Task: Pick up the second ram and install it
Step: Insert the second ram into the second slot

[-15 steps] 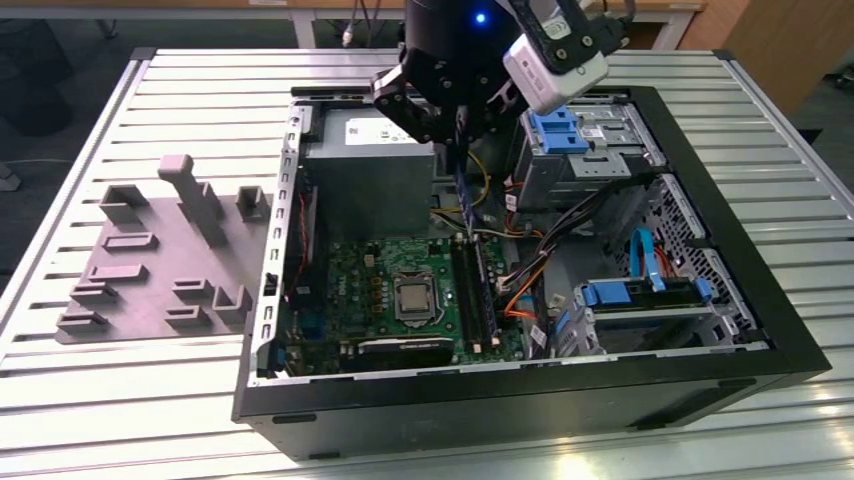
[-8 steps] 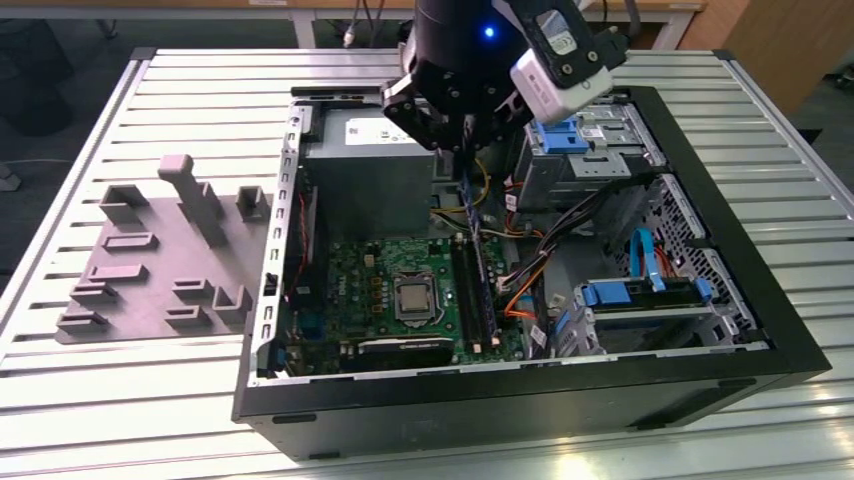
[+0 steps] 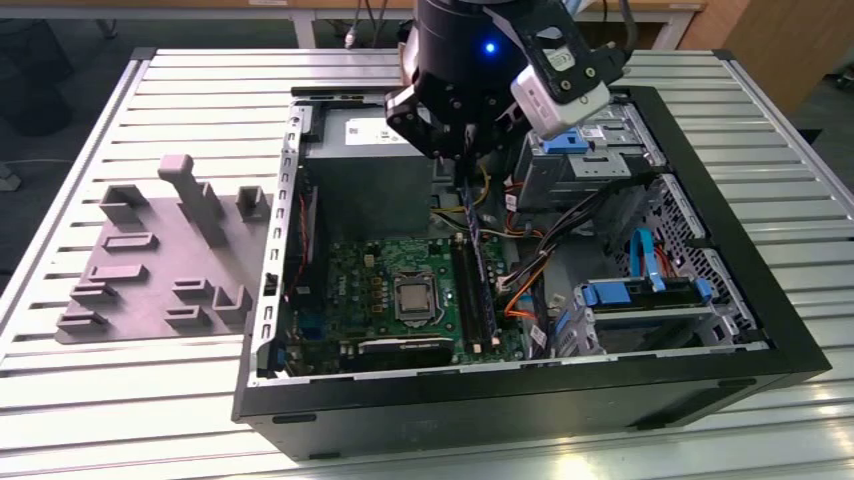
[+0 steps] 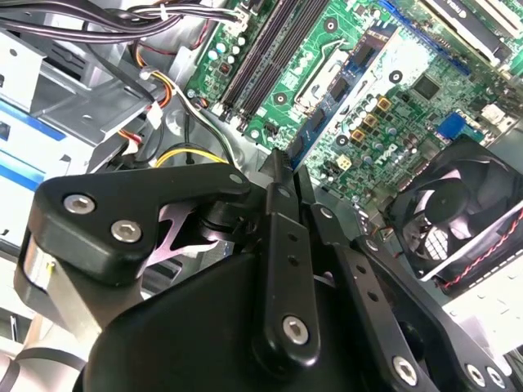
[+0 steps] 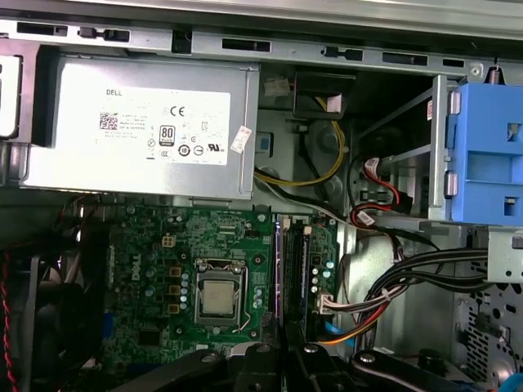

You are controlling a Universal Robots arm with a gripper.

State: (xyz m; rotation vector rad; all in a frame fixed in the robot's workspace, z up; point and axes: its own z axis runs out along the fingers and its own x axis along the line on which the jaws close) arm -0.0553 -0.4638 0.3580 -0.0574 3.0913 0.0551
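Overhead, end effector (image 3: 461, 150) above open computer case (image 3: 747, 330) (slatted metal table (image 3: 160, 400)).

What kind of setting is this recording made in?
Most likely a robotics lab or assembly test bench. An open computer case lies on a slatted metal table, with a grey fixture of part holders beside it, and the gripper hangs over the motherboard.
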